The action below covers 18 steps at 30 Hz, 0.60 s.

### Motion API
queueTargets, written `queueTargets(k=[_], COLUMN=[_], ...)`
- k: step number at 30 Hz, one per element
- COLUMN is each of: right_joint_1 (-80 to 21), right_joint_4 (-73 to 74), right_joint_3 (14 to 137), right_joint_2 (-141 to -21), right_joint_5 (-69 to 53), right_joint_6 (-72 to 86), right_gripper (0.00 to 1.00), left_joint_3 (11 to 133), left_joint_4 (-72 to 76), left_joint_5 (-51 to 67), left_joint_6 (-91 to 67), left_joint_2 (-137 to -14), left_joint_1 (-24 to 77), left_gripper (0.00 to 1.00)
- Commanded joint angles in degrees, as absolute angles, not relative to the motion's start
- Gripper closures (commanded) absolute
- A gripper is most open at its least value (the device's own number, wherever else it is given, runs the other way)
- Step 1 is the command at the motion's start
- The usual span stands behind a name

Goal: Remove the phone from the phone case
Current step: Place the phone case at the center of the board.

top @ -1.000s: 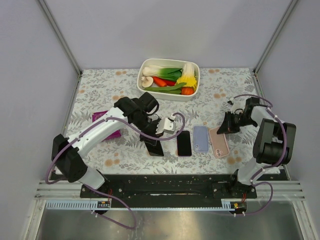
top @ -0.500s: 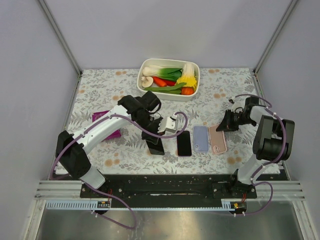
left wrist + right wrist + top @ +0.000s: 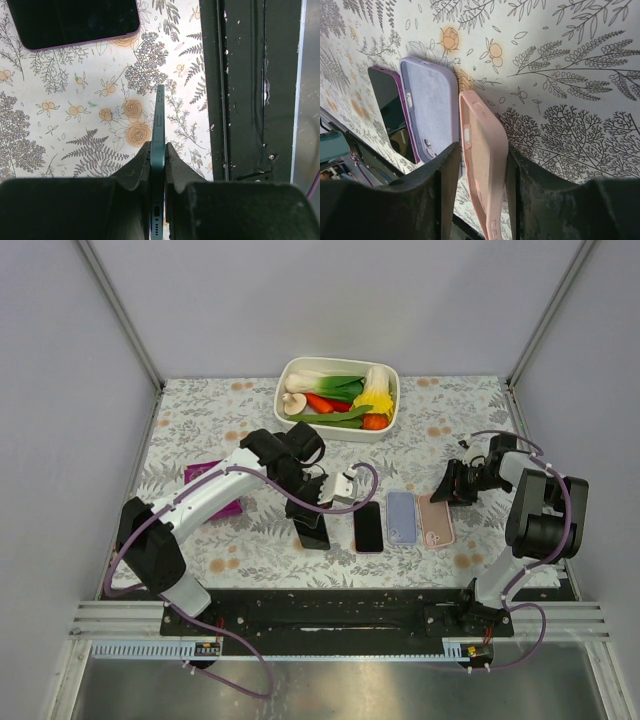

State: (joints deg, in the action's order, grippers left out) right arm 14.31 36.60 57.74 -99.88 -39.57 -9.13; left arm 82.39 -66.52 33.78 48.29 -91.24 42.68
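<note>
My left gripper (image 3: 158,145) is shut on a teal phone (image 3: 159,115), gripped by its flat faces and seen edge-on over the flowered table; from above the left gripper (image 3: 318,512) holds the phone (image 3: 312,532) left of a row. The row holds a dark-screened purple phone (image 3: 368,527), an empty lilac phone case (image 3: 402,517) and an empty pink phone case (image 3: 437,523). My right gripper (image 3: 483,148) is open astride the pink case's (image 3: 487,170) far end, with a gap at its left finger (image 3: 445,185). From above the right gripper (image 3: 450,486) sits just behind that case.
A white tub of vegetables (image 3: 338,398) stands at the back centre. A magenta object (image 3: 203,476) lies at the left, partly under the left arm. The black rail (image 3: 330,605) runs along the near edge, close to the held phone.
My right gripper's jaws have parted and let go of the pink case, which now lies straighter beside the lilac case. The left gripper has shifted slightly with the phone.
</note>
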Motion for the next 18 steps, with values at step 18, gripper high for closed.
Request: queueTargets(k=[18], right_joint_1=[14.6], right_joint_4=[35.3], right_joint_3=[58.7], right_joint_2=[-86.1], right_joint_5=[-27.3], right_joint_6=[-11.7], right_gripper=[0.31], left_joint_3=[86.8], left_joint_4=[-67.7], left_joint_5=[38.3], left_joint_6=[50.0], left_joint_2=[-97.9], left_joint_1=[42.5], left_gripper=[1.0])
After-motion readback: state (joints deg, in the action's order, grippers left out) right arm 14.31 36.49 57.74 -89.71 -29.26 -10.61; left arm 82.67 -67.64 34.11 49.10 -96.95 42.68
